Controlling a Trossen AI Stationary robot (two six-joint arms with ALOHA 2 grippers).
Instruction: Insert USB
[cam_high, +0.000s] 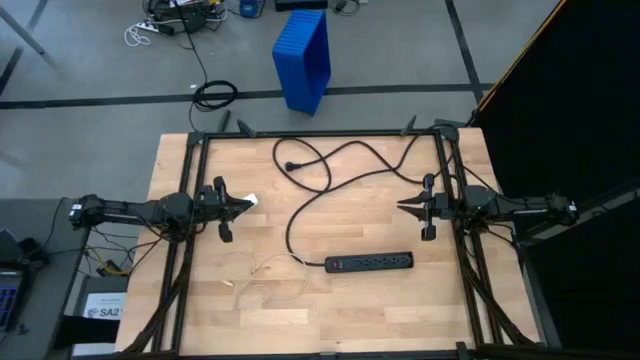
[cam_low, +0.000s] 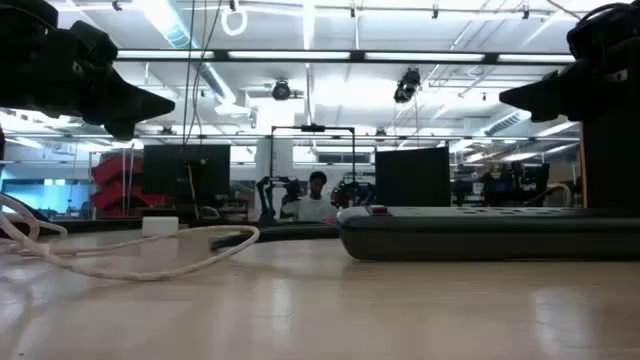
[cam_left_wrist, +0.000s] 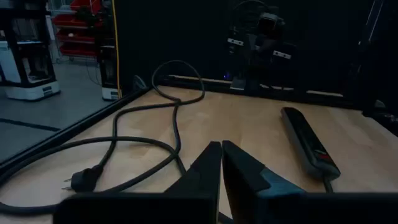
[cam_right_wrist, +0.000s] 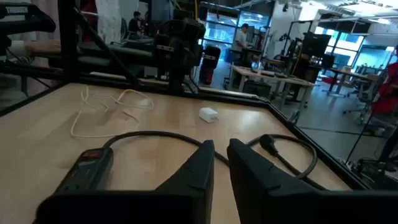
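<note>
The only legible marking is "SA2", printed on a white label just beside the desk's left front corner. Nothing else is readable.

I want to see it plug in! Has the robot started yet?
Nothing looks done: the USB cable lies loose on the table, apart from the power strip. Nothing is in hand; the left gripper and right gripper hang shut and empty. Picking it up and plugging in remain.
</note>
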